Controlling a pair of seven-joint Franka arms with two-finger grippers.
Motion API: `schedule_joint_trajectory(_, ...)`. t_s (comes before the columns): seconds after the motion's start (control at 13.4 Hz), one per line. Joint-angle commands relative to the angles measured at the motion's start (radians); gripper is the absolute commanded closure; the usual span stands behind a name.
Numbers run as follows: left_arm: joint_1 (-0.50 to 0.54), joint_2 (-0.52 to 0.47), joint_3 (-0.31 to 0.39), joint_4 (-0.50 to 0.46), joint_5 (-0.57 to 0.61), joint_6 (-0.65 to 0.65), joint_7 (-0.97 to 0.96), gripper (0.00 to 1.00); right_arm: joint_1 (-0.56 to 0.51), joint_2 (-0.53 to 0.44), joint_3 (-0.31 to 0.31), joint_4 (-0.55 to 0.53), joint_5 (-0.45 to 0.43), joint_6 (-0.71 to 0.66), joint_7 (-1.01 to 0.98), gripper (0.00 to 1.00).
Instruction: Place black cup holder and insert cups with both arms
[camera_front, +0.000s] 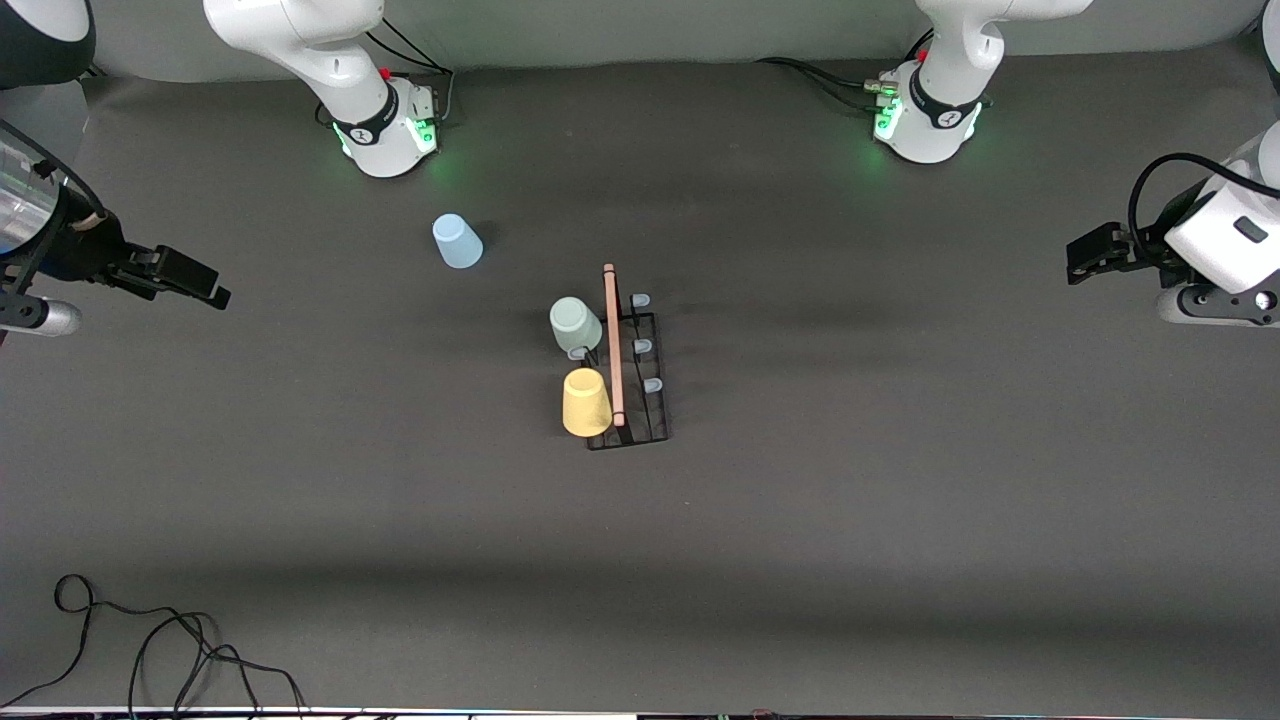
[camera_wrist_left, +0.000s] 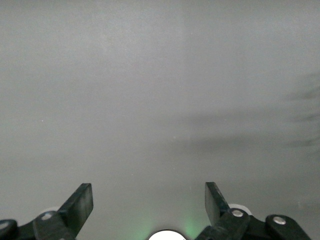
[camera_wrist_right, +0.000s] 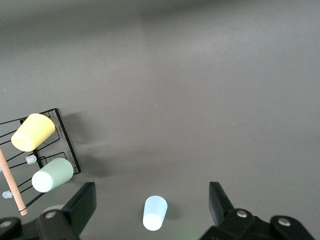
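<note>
The black cup holder (camera_front: 630, 443) stands mid-table, its wooden rod (camera_front: 612, 345) on top. A pale green cup (camera_front: 575, 325) and a yellow cup (camera_front: 585, 402) sit on pegs on its side toward the right arm's end. Three capped pegs (camera_front: 643, 346) on the side toward the left arm's end are bare. A light blue cup (camera_front: 457, 241) stands upside down on the table, farther from the front camera. My right gripper (camera_front: 215, 292) hangs open and empty at its end of the table. Its wrist view shows the right gripper (camera_wrist_right: 150, 192), the blue cup (camera_wrist_right: 154, 212), the green cup (camera_wrist_right: 52, 174), the yellow cup (camera_wrist_right: 32, 132) and the holder (camera_wrist_right: 66, 140). My left gripper (camera_front: 1075, 262) is open and empty over the table's other end; the left gripper (camera_wrist_left: 147, 195) shows over bare table.
A dark grey cloth (camera_front: 850, 520) covers the table. Loose black cables (camera_front: 150, 640) lie at the front corner toward the right arm's end. The two green-lit arm bases (camera_front: 390, 130) stand along the edge farthest from the front camera.
</note>
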Motion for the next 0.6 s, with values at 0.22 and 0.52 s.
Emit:
schedule_joint_trajectory(0.22, -0.011, -0.003, 0.006, 0.006, 0.013, -0.013, 0.005, 0.00, -0.240, -0.018, 0.252, -0.014, -0.026, -0.018, -0.029, 0.00)
schedule_joint_trajectory(0.52, -0.009, -0.005, 0.006, 0.008, 0.008, -0.007, 0.004, 0.00, -0.217, -0.027, 0.254, -0.006, -0.031, -0.044, -0.056, 0.00)
